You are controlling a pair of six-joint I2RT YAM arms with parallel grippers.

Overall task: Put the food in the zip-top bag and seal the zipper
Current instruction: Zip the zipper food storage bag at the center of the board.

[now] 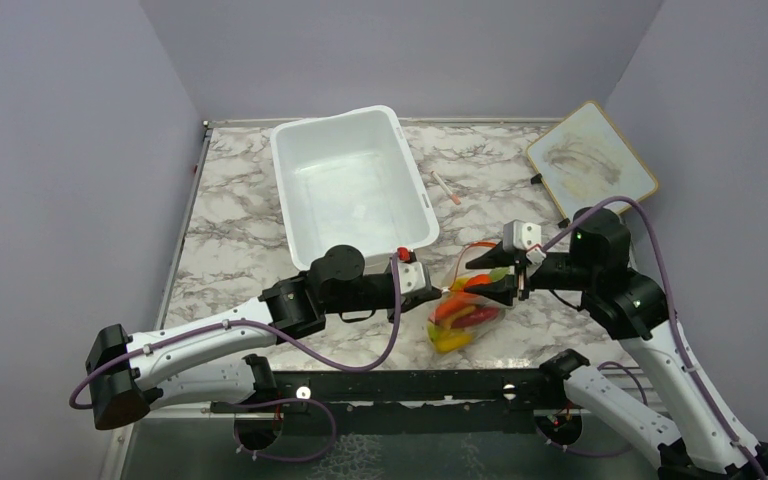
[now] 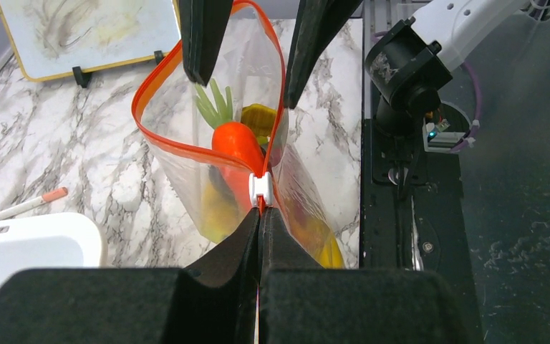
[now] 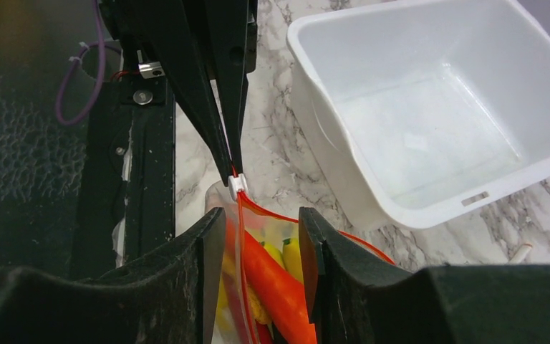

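I am clamping the left claw (image 2: 259, 213) on the zipper (image 2: 186, 143) at its stiff white slider (image 2: 261, 188), right claw (image 3: 260, 223) standing apart astride the limp, light, likely slippery zip-top bag (image 2: 179, 188).

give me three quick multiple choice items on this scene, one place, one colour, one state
1. Where is the carrot? A in a metal bowl; B inside the zip-top bag; C on a plate.
2. What colour is the slider on the zipper? A white; B blue; C black.
3. How is the bag's mouth? A zipped shut; B gaping open; C folded over.
Answers: B, the carrot shows through the clear plastic; A, the left gripper pinches a white slider; B, the red-orange zipper forms a wide loop.
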